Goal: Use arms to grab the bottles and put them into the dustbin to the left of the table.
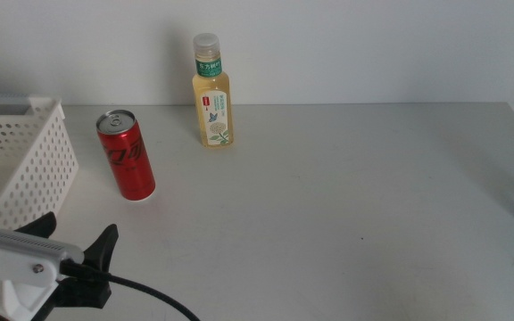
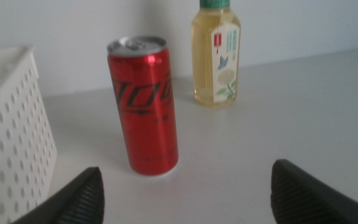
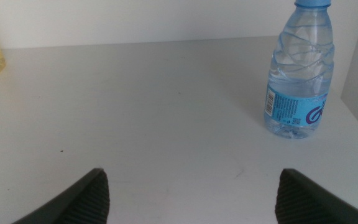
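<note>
Left gripper [image 1: 78, 245] jaws spread, short of red soda can [image 1: 126, 155]; straddle mid-body, squeeze gently (thin wall). Right gripper [image 3: 188, 196] spread, waiting.

Grey table [image 1: 346, 205] — can [image 1: 126, 155], two bottles [image 1: 212, 92], basket [image 1: 16, 156]

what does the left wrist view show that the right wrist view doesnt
Only the left wrist view shows the red soda can, upright, and the white basket beside it, with the left gripper open and empty in front of the can.

Only the right wrist view shows the clear water bottle standing near the table edge, and the right gripper, open.

Both show the yellow tea bottle, just a sliver in the right wrist view, and the grey table.
</note>
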You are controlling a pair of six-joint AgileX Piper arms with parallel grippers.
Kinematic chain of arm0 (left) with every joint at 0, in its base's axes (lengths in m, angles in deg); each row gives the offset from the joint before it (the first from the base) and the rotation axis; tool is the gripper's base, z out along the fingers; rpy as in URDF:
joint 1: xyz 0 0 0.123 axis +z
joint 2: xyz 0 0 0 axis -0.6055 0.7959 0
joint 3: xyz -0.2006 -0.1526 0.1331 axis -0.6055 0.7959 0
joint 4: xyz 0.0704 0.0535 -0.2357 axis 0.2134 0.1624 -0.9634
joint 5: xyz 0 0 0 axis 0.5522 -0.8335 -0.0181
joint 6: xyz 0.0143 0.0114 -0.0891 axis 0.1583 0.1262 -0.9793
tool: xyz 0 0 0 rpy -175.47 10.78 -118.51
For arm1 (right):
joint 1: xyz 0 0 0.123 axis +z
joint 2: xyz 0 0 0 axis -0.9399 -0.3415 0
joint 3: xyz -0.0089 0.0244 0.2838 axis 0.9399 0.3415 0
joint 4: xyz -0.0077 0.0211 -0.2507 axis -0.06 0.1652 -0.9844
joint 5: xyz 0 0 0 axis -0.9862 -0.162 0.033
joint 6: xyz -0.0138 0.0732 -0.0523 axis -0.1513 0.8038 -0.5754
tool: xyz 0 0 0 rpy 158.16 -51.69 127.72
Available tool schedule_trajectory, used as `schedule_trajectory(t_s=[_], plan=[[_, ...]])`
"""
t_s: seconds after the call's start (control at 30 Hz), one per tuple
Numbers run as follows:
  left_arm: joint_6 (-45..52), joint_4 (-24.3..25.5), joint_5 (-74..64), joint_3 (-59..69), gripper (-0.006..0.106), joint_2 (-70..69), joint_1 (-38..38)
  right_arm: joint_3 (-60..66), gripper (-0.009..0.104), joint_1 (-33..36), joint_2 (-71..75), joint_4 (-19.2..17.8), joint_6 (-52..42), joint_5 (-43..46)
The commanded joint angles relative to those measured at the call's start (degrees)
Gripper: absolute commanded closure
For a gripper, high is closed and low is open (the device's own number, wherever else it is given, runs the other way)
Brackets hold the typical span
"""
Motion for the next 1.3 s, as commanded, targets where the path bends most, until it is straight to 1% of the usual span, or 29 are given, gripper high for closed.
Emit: schedule_trajectory(t_s=[0.0, 0.13, 0.27, 0.47, 0.6, 0.97, 1.1, 1.27], plan=[[-2.3, 0.1, 10.9, 0.5, 0.011, 3.2, -0.5, -0.6, 0.024, -0.3, 1.3, -0.5, -0.5, 4.0], [-6.4, 0.9, 10.9, 0.6, 0.011, 7.7, -0.5, -0.6, 0.024, -0.3, 1.3, -0.5, -0.5, 4.0], [-6.7, 1.9, 10.9, 0.6, 0.011, 9.9, -0.5, -0.6, 0.024, -0.3, 1.3, -0.5, -0.5, 4.0], [-6.8, 1.9, 10.9, 0.6, 0.011, 10.0, -0.5, -0.6, 0.024, -0.3, 1.3, -0.5, -0.5, 4.0], [-8.7, 1.3, 10.9, 0.5, 0.011, 10.0, -0.5, -0.6, 0.024, -0.3, 1.3, -0.5, -0.5, 4.0], [-8.5, -0.6, 10.9, 0.3, 0.011, 10.0, -0.4, -0.6, 0.024, -0.3, 1.3, -0.5, -0.5, 4.0], [-10.2, -0.8, 6.3, -3.5, 0.011, 10.0, -0.3, -0.6, 0.024, -0.3, 1.3, -0.5, -0.5, 4.0], [-6.7, -1.6, 1.4, -9.0, 0.011, 10.0, -0.3, -0.6, 0.024, -0.3, 1.3, -0.5, -0.5, 4.0]])
